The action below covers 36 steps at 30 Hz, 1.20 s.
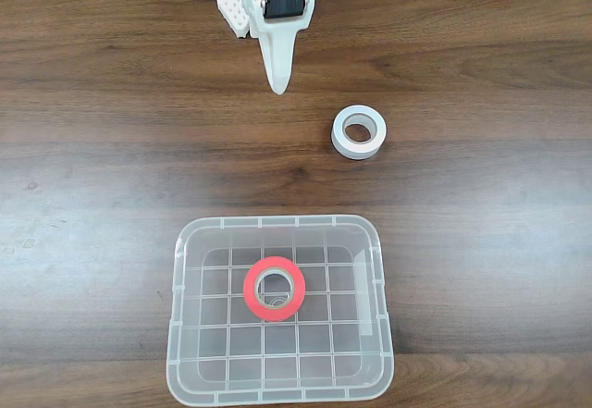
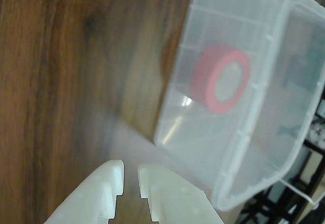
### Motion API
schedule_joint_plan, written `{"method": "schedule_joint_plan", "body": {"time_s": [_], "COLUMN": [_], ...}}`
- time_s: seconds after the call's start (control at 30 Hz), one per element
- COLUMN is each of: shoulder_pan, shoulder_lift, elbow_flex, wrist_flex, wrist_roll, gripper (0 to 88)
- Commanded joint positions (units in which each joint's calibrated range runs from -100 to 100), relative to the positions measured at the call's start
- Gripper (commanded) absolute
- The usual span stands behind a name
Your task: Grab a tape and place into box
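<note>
The tape (image 1: 274,289) lies flat inside the box (image 1: 384,334), well apart from the claw (image 2: 130,176), whose jaws stand narrowly parted, empty, above the tabletop (image 1: 92,149).

Two rolls of tape are counted in the fixed view: one red-orange tape (image 1: 274,289), lying flat inside the box, and one white roll of tape (image 1: 359,132), set on the table farther back and to the right. One box (image 1: 279,226) is seen, at the near edge of the table. One wooden table (image 1: 92,149) is present. One gripper (image 1: 277,82) is counted, at the far side.
</note>
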Motion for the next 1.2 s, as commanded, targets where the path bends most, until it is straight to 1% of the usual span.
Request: {"method": "schedule_joint_plan", "body": {"time_s": [0.0, 0.07, 0.13, 0.3, 0.4, 0.83, 0.97, 1.17], "shoulder_pan": [0.1, 0.1, 0.3, 1.2, 1.5, 1.5, 1.3, 1.3], "shoulder_lift": [-18.7, -24.1, -24.4, -22.4, -22.4, -23.7, -23.7, -23.7], "elbow_flex": [16.2, 19.8, 22.2, 25.7, 26.9, 28.0, 27.9, 27.9], "wrist_flex": [-5.2, -5.2, -5.2, -5.1, -5.1, -3.6, -3.3, -3.3], "wrist_roll": [0.0, 0.0, -0.5, -6.9, -9.0, -8.7, -7.2, -7.2], "gripper": [2.8, 2.8, 2.7, 2.6, 2.6, 2.6, 2.6, 2.6]}}
